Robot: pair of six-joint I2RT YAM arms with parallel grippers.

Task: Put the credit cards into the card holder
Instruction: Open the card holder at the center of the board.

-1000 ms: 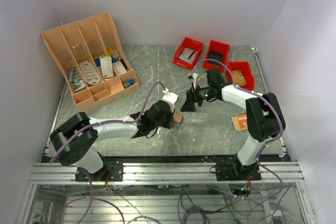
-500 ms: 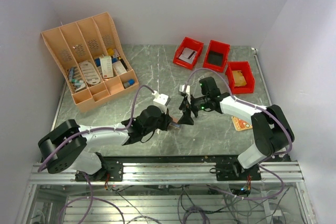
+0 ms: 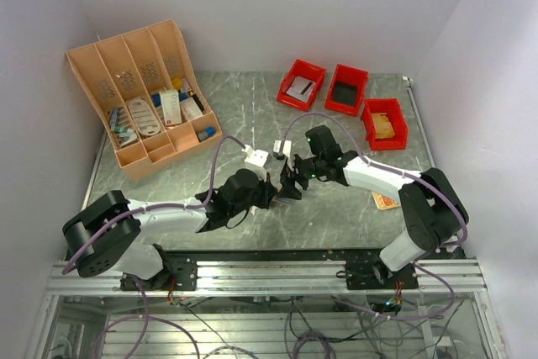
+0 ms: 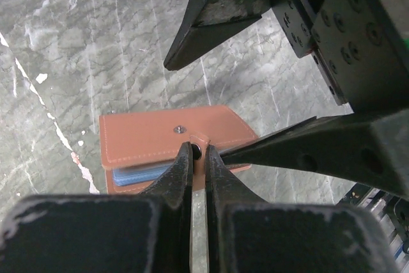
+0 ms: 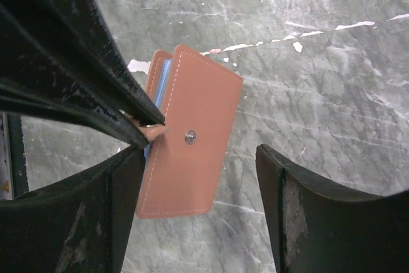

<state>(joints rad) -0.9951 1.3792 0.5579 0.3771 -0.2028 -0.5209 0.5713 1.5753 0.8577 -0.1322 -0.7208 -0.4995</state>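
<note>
While left jaws clench its snap tab (image 4: 200,140), the tan stitched card holder (image 5: 195,158) shows blue inside, right jaws released.

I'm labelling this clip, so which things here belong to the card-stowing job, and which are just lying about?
Part of the job:
- card holder, its tab pinched by the left hand
- blue card inside it
- right hand, open around it
- orange card on the table, probably

Lying about:
- organiser rack with its contents
- red bins
</note>
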